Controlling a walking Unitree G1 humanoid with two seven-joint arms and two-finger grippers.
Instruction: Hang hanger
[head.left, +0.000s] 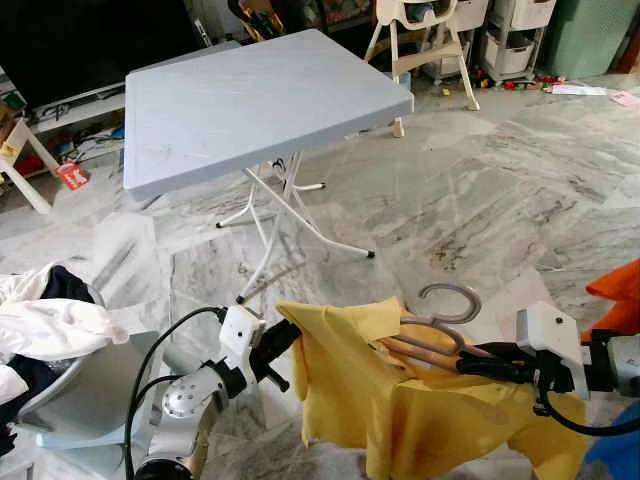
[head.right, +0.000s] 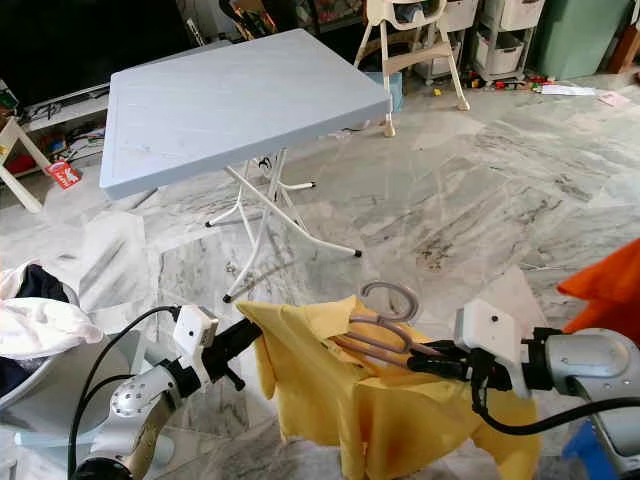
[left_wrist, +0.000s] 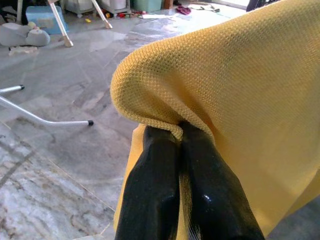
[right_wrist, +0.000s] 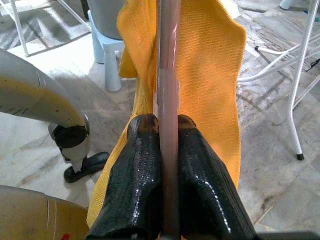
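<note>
Right gripper (head.left: 478, 362) jaws pinch the mauve plastic hanger (head.left: 432, 338), hook up; left gripper (head.left: 283, 340) jaws pinch the yellow knit shirt (head.left: 420, 410).

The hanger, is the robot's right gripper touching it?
Touching. The right wrist view shows the right gripper with both black fingers pressed against the pinkish hanger bar, over the yellow shirt.

A mauve plastic hanger (head.left: 432, 338) sits low in the frame, right of centre, hook upward, with a yellow knit shirt (head.left: 400, 400) draped crumpled over it.
</note>
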